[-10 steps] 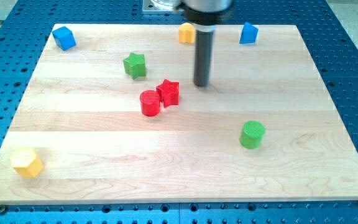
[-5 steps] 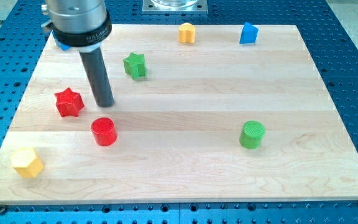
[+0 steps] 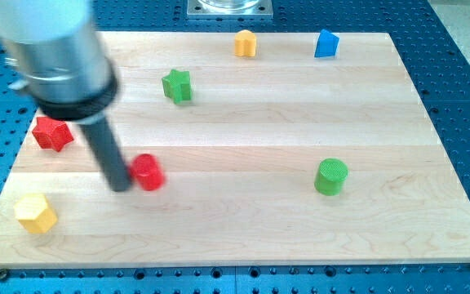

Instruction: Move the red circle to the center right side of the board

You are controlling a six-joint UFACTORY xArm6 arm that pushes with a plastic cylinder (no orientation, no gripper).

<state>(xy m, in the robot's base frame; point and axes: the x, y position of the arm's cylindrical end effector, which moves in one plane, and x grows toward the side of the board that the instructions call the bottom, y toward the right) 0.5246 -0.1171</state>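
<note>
The red circle (image 3: 148, 172) is a short red cylinder on the wooden board (image 3: 243, 220), left of the middle. My tip (image 3: 120, 185) is at its left side, touching or almost touching it. The rod and its grey mount rise up to the view's top left. A red star (image 3: 52, 133) lies near the board's left edge, partly behind the mount.
A green star (image 3: 177, 85) lies at the upper left-middle. A yellow block (image 3: 246, 42) and a blue block (image 3: 325, 43) sit at the top edge. A green circle (image 3: 331, 176) is at the right. A yellow block (image 3: 35, 213) is at the bottom left corner.
My tip has swung from right of the red pair to the left, then down to the red circle's left. The red circle and red star were pushed left and apart.
</note>
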